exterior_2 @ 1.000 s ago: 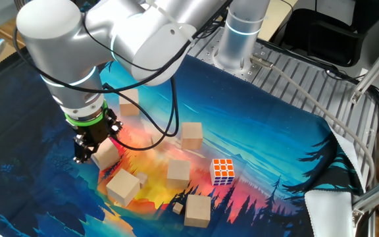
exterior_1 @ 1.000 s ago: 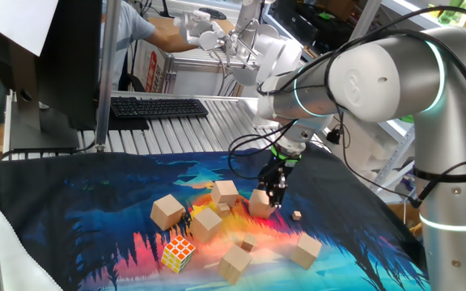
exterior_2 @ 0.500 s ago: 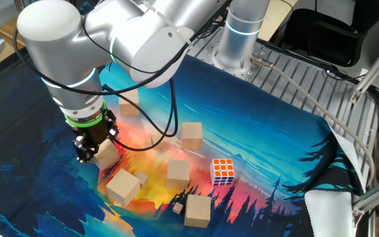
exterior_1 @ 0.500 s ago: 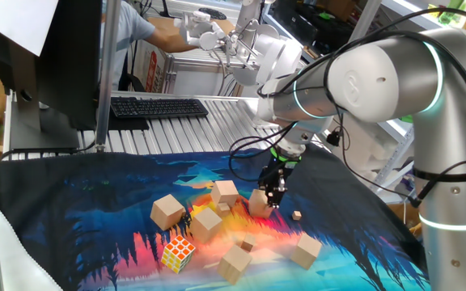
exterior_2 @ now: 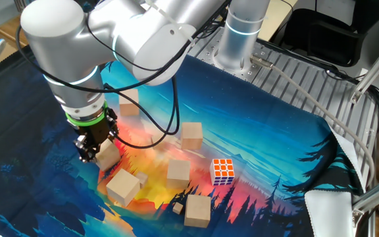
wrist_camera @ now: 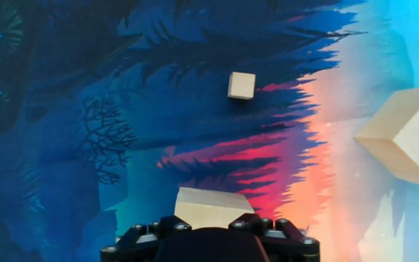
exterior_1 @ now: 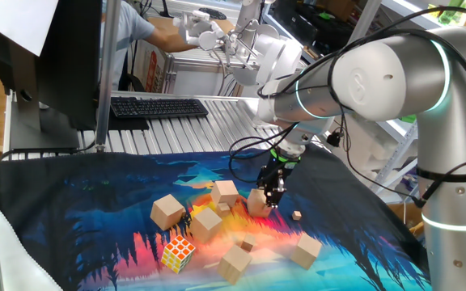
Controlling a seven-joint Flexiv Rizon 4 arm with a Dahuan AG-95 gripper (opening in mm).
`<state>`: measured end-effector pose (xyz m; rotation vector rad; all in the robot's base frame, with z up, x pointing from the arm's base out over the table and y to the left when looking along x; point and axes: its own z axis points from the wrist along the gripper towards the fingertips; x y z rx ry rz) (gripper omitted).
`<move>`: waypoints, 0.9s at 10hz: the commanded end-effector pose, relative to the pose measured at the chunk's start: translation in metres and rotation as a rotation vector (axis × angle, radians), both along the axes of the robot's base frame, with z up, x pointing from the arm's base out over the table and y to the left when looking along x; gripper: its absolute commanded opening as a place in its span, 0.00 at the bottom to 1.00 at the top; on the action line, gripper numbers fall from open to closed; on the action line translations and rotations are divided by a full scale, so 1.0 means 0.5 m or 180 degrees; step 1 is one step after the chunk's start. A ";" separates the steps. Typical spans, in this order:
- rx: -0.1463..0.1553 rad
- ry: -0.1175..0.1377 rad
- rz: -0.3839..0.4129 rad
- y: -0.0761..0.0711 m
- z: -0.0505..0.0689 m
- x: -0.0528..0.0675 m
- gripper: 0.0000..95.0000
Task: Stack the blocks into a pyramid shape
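1. The gripper (exterior_2: 95, 153) points down at the painted mat (exterior_2: 288, 145), its fingers pinching one wooden block (exterior_2: 108, 157).
2. That block (exterior_1: 258, 202) sits on the mat beside another block (exterior_1: 225, 192).
3. Four more blocks lie scattered nearby, around a puzzle cube (exterior_2: 223, 170).

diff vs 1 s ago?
The gripper closed its jaws onto a wooden block, which now looks tilted, one edge lifted off the mat. The arm barely shifted. The other blocks, the Rubik's cube and the tiny cubes stayed put.
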<state>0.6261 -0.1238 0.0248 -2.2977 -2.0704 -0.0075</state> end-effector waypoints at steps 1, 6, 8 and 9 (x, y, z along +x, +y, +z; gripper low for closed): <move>-0.0006 -0.0024 0.0007 0.007 -0.001 0.002 0.00; 0.0036 -0.0093 0.0084 0.018 0.009 0.014 0.00; 0.0043 -0.0104 0.0102 0.022 0.012 0.025 0.00; 0.0048 -0.0102 0.0119 0.025 0.014 0.030 0.00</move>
